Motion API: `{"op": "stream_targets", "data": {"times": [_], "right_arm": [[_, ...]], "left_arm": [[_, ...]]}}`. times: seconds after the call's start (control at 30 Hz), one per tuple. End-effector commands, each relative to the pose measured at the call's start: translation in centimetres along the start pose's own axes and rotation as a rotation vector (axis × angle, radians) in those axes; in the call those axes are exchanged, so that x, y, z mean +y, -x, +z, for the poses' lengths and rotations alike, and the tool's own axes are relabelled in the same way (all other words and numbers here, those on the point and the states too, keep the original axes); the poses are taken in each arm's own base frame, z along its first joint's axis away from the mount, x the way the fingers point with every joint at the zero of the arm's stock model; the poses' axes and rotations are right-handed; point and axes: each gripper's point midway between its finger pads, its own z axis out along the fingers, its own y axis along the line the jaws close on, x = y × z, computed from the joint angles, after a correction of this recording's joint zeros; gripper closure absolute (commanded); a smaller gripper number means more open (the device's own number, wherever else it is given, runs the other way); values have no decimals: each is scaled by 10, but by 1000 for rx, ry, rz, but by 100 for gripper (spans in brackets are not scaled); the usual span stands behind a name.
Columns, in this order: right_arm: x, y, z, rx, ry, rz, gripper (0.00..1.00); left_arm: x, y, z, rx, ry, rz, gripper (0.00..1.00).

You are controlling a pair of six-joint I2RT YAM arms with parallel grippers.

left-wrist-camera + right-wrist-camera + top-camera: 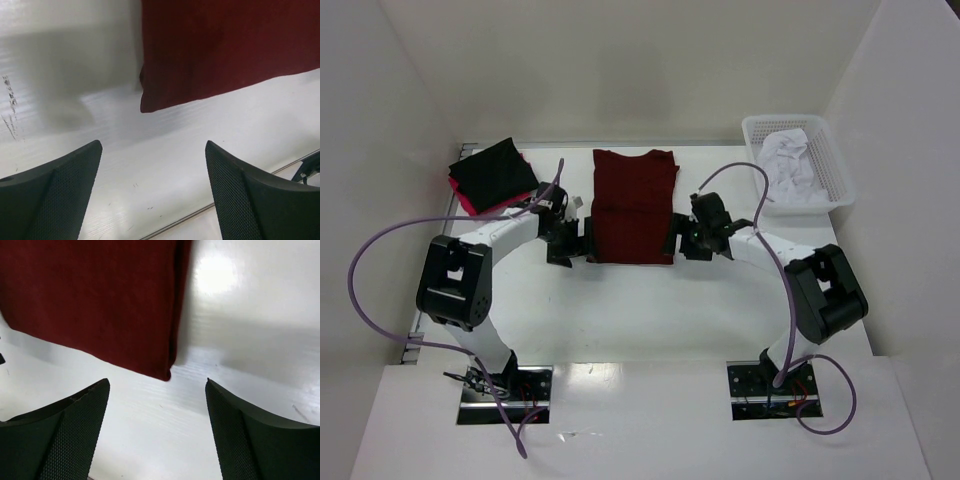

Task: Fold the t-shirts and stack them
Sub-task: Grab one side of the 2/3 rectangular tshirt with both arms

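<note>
Black shirt (492, 172) sits stacked on pink shirt (466, 203) back-left, maroon shirt (634, 205) lies mid table (620, 300) as a long strip, cross-folds and stacking probably left; left gripper (578, 240) and right gripper (672, 240) gape wide, empty, at its near corners.

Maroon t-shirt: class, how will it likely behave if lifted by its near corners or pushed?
The maroon t-shirt is thin cloth, so it would probably hang limp and sag between the grips. Its folded-in sides may fall open. On the glossy table it likely slides easily when pushed.
</note>
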Motion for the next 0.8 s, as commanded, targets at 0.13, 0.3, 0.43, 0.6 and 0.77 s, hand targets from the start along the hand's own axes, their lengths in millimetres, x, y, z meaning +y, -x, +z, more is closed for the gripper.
{"op": "stream_targets", "data": {"times": [0.13, 0.3, 0.43, 0.6, 0.77], "right_arm": [[18, 6, -4, -60, 61, 11, 25], [18, 1, 8, -40, 55, 18, 32], [14, -1, 19, -14, 29, 12, 34], [13, -1, 24, -3, 21, 14, 43], [12, -2, 28, -2, 21, 14, 48]], "left_arm": [[-9, 19, 5, -73, -58, 23, 11], [-12, 22, 15, -49, -89, 28, 14], [-9, 25, 24, -42, -86, 34, 16], [-10, 28, 30, -32, -96, 37, 26], [-7, 26, 34, -20, -92, 36, 40]]}}
